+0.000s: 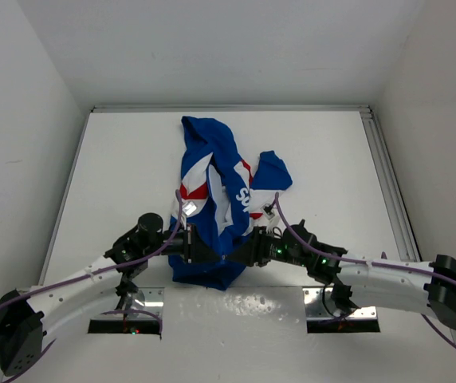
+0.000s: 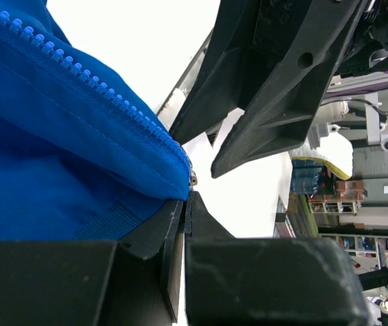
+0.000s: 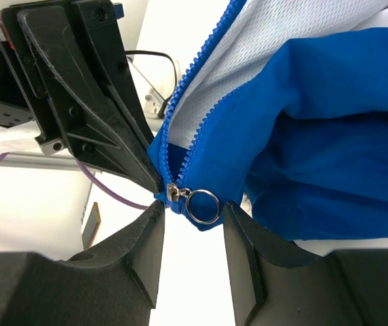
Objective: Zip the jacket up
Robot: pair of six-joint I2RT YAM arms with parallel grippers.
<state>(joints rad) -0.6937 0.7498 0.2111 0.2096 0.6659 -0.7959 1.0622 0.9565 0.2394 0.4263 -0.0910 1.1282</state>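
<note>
The royal-blue jacket [image 1: 212,191] with red and white panels lies crumpled on the table, its hem nearest the arms. My left gripper [image 1: 202,249] is shut on the jacket's bottom corner [image 2: 170,180] beside the blue zipper teeth [image 2: 85,75]. My right gripper [image 1: 240,252] is open, its fingers [image 3: 140,238] either side of the silver pull ring [image 3: 202,206] on the zipper slider [image 3: 173,192] at the bottom of the zipper. The ring hangs free between the fingertips. White mesh lining [image 3: 282,41] shows above.
The white table [image 1: 116,175] has a raised rail along its right edge [image 1: 387,175] and white walls on three sides. Two metal base plates [image 1: 132,307] sit at the near edge.
</note>
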